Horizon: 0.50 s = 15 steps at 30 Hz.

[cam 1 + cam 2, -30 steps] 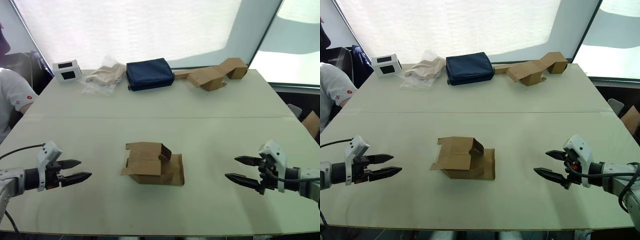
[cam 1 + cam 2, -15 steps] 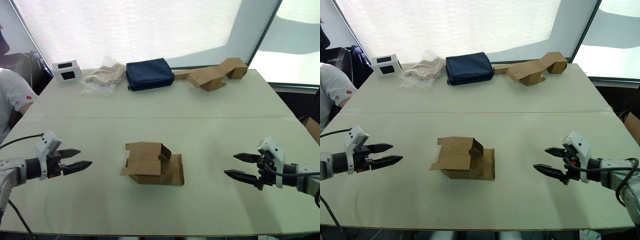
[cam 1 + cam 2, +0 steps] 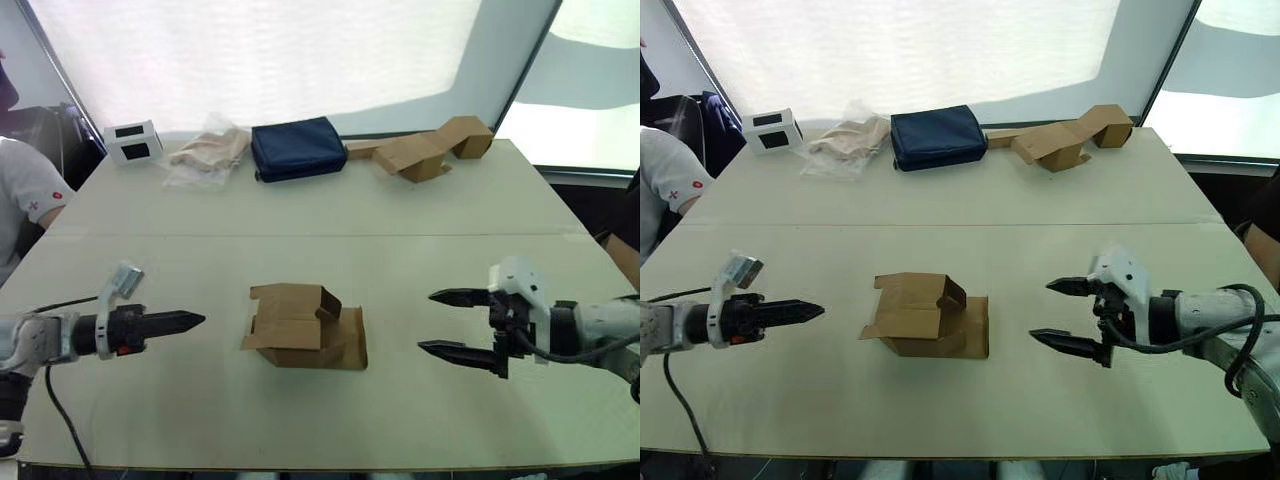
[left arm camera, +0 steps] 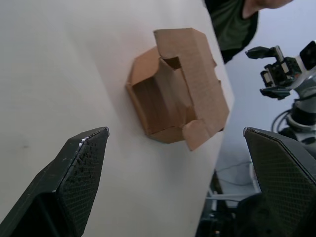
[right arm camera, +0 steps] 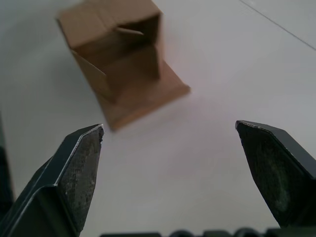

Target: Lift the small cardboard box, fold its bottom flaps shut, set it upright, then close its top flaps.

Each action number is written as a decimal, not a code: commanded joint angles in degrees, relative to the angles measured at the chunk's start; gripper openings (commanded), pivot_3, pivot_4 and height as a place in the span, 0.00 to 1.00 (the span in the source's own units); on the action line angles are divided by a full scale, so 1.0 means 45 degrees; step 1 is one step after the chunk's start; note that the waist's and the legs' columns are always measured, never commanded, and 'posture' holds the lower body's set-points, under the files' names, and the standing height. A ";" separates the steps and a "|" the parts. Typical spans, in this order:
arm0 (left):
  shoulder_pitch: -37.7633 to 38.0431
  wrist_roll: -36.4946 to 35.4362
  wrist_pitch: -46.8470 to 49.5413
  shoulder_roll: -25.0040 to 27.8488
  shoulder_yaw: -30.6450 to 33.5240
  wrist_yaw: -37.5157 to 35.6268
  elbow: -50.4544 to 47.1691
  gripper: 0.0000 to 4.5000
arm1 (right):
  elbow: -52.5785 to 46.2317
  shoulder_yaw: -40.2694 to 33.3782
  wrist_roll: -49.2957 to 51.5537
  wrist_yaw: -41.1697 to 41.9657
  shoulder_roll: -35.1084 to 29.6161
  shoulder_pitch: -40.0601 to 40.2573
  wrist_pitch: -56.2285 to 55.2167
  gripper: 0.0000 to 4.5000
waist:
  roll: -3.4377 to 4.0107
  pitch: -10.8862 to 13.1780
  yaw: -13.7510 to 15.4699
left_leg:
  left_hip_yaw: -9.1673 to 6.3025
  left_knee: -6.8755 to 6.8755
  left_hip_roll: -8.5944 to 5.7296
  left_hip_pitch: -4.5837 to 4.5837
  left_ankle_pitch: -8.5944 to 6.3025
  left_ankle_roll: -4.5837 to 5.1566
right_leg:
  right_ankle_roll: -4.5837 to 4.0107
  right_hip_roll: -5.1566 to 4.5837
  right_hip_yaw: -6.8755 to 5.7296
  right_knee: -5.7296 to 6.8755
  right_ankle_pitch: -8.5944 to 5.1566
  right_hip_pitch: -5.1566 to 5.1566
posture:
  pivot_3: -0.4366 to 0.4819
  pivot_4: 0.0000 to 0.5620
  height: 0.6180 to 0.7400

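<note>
The small cardboard box (image 3: 300, 325) lies on its side in the middle of the table, its flaps hanging open at both ends. One flap (image 3: 351, 347) lies flat on the table on its right. I cannot tell which end holds the bottom flaps and which the top flaps. My left gripper (image 3: 198, 320) hovers a short way left of the box, pointing at it; the left wrist view shows its fingers (image 4: 79, 163) wide apart, so it is open, with the box (image 4: 173, 98) ahead. My right gripper (image 3: 427, 321) hovers open to the box's right, empty.
Along the far edge sit a white box with dark windows (image 3: 133, 141), a clear bag of beige stuff (image 3: 208, 152), a navy pouch (image 3: 298, 147) and bent long cardboard pieces (image 3: 435, 148). A person's white sleeve (image 3: 25, 195) is at the left.
Both grippers have moved inward toward the box. The left one has rolled so its fingers line up edge-on, and the right one has stayed open. The box has stayed put.
</note>
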 commanded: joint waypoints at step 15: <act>-0.2380 -0.0201 0.0378 -0.2912 -0.1596 0.0584 0.0400 1.00 | -0.2704 0.0972 0.2565 -0.3517 0.0393 -0.0413 0.1201 0.99 | -0.0028 -0.0010 0.0016 | -0.0010 0.0024 -0.0014 -0.0013 0.0000 0.0000 | 0.0001 -0.0016 0.0004 -0.0001 0.0000 -0.0002 | 0.48 0.27 1.00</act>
